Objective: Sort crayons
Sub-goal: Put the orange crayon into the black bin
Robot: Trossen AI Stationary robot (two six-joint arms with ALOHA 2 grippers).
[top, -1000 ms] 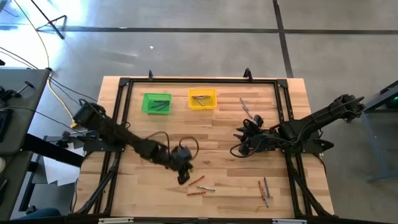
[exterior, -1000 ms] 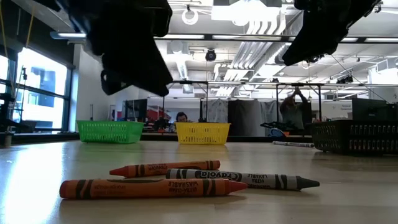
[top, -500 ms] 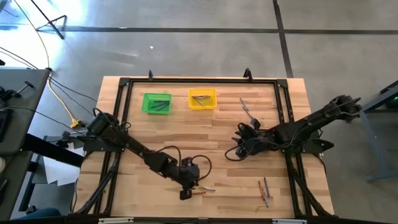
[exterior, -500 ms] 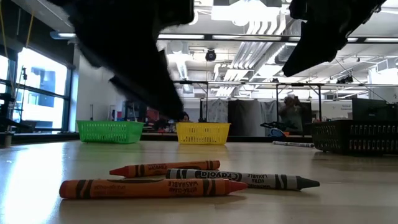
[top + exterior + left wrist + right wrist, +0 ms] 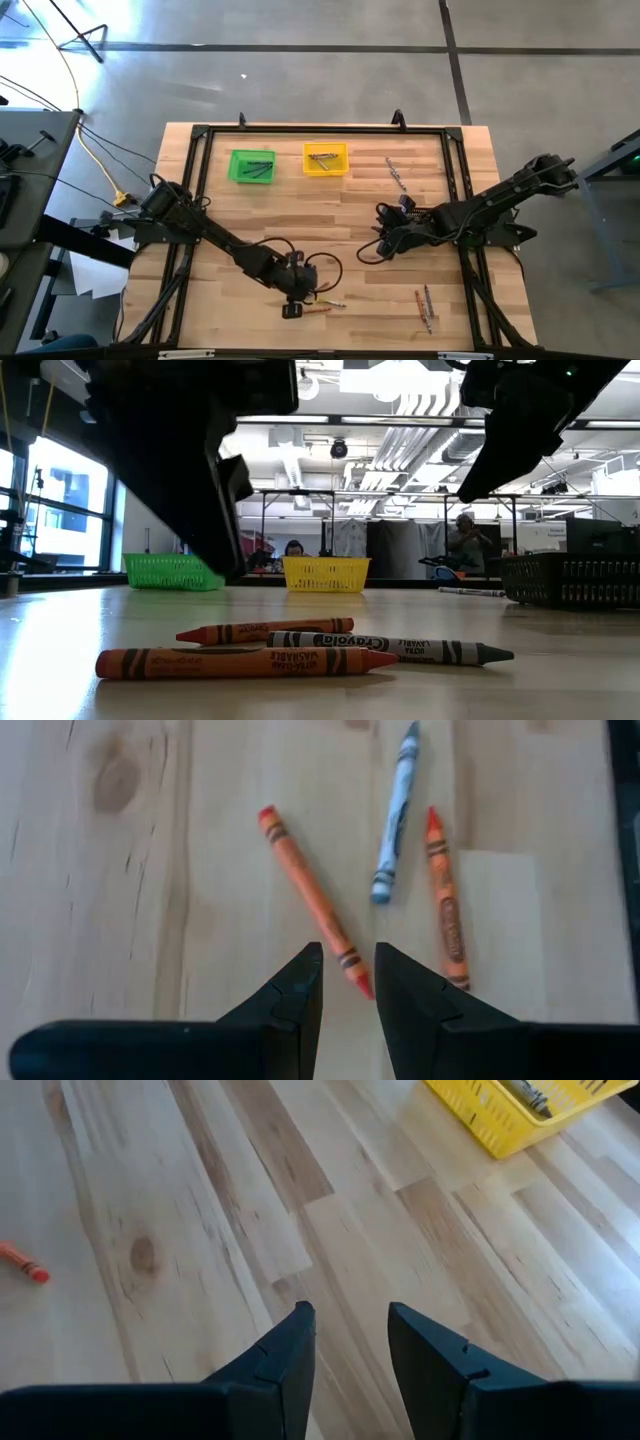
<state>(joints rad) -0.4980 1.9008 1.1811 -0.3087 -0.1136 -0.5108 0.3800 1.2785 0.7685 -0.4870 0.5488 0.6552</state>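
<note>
Three crayons lie flat together on the wood near the table's front edge: an orange-red one (image 5: pixel 310 900), a grey one (image 5: pixel 395 820) and an orange one (image 5: pixel 445 900). They also show close up in the low view (image 5: pixel 265 630) (image 5: pixel 390 648) (image 5: pixel 240 662). My left gripper (image 5: pixel 347 982) (image 5: pixel 293 308) hangs open just above them. Its fingertips stand on either side of the orange-red crayon's near end (image 5: pixel 355 975) without touching it. My right gripper (image 5: pixel 350 1345) (image 5: pixel 378 245) is open above bare wood at the table's middle right.
A green bin (image 5: pixel 251 166) and a yellow bin (image 5: pixel 325 158) stand at the far edge, each with crayons inside. More crayons lie at the front right (image 5: pixel 424 308) and at the far right (image 5: pixel 397 175). A black bin (image 5: pixel 575 580) shows on the right in the low view.
My left gripper has moved toward the table's near edge and down over the group of three crayons, rolling about its own axis as it went. My right gripper has sunk a little. The crayons have not moved.
</note>
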